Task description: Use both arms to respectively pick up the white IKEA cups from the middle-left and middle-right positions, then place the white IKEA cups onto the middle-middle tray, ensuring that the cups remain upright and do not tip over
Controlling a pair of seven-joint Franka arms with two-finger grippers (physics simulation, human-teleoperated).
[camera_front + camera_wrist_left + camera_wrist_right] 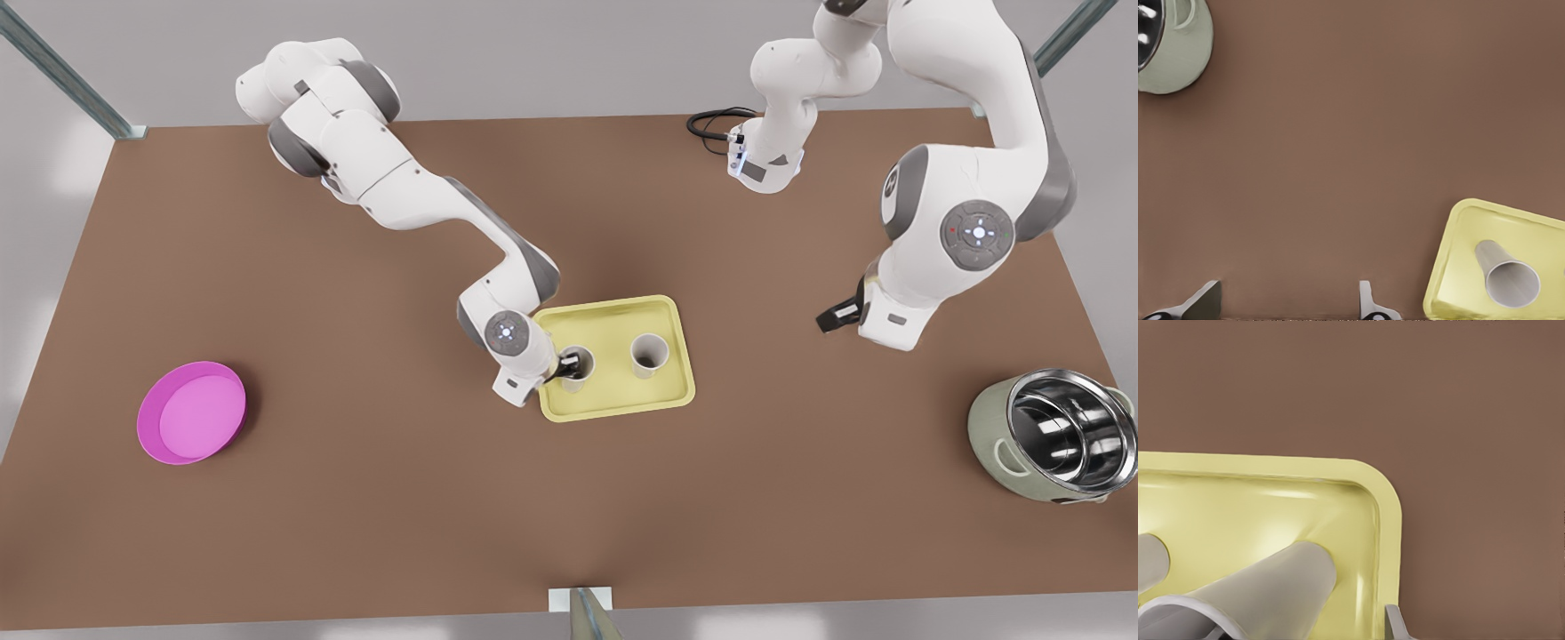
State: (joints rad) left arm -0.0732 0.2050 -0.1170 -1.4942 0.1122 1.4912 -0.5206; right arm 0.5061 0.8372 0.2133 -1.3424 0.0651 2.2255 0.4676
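Note:
Both white cups stand upright on the pale yellow tray (613,307). My right gripper (569,364), on the arm at the front view's left, stands open at the rim of one cup (573,382). In the right wrist view that cup (1271,587) is close up, and one fingertip (1395,623) is apart from its wall. The other cup (649,354) stands free beside it. My left gripper (836,316), at the front view's right, hangs open and empty (1286,307) above bare table, with the tray (1458,267) and a cup (1508,277) off to one side.
A round magenta bowl (191,412) sits at the front view's left. A large steel pot (1053,436) stands at the front view's right and shows in the left wrist view (1171,47). A black cable (716,123) lies at the table's far edge.

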